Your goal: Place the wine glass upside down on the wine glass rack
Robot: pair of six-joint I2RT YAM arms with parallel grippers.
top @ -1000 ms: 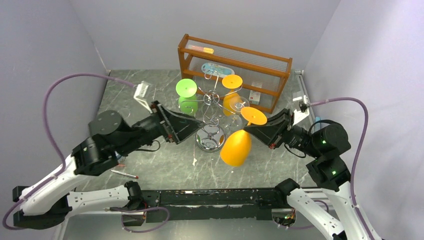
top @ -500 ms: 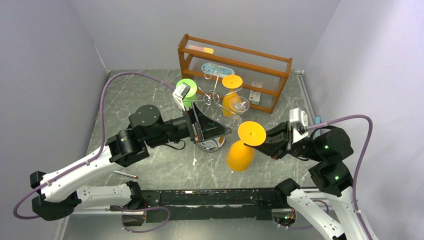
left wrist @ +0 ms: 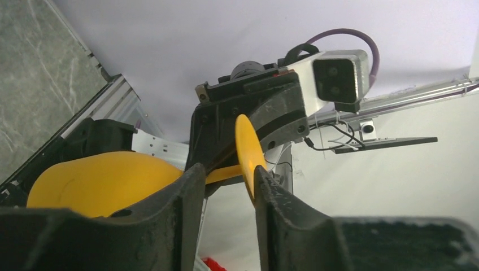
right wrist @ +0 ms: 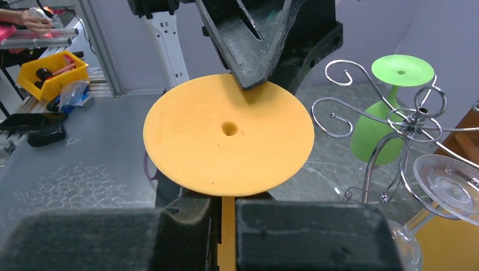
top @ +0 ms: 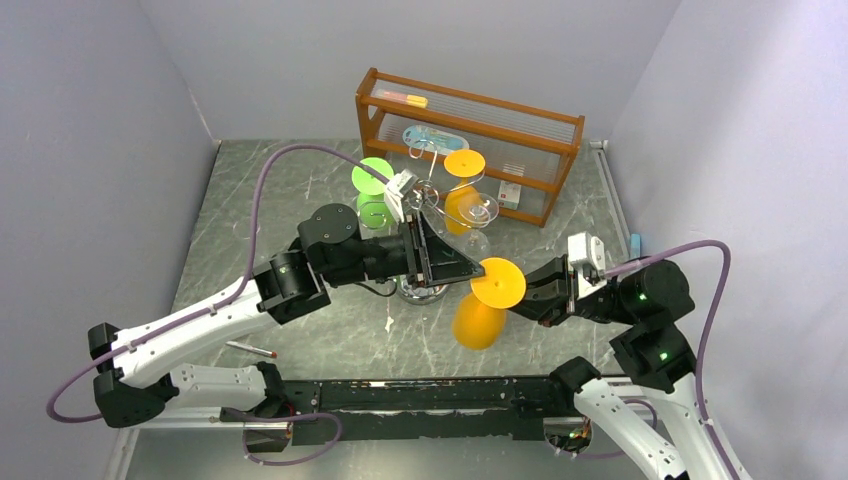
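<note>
- The left gripper (left wrist: 227, 180) had its jaws partly apart, straddling the rim of the foot (right wrist: 226, 141) of the orange wine glass (top: 480, 318). One finger (left wrist: 271, 214) seemed to lie against the foot's outer face. The other stood clear on the stem side, so no clamp showed.
- The right gripper (right wrist: 223, 212) had its jaws pressed together on the stem (left wrist: 223, 173) just under the foot. It carried the glass upside down, foot above those jaws and bowl (left wrist: 96, 180) hanging below them, off the table (top: 300, 190).
- The step in hand looked like a handover, with the glass inverted but not yet on the rack and the left jaws set to take the foot from the right.
- The next move probably called for the left jaws to come fully together on the foot's rim before the right jaws let go of the stem. A one-sided touch could tip the glass.
- The wine glass rack (right wrist: 416, 117) stood beyond the right jaws and off to their side, close behind the left gripper and apart from the held glass.
- A green glass (right wrist: 384, 130) and a clear glass (right wrist: 446, 186) hung upside down from its curled arms.
- Farther beyond both jaws stood the wooden shelf (top: 470, 105).
</note>
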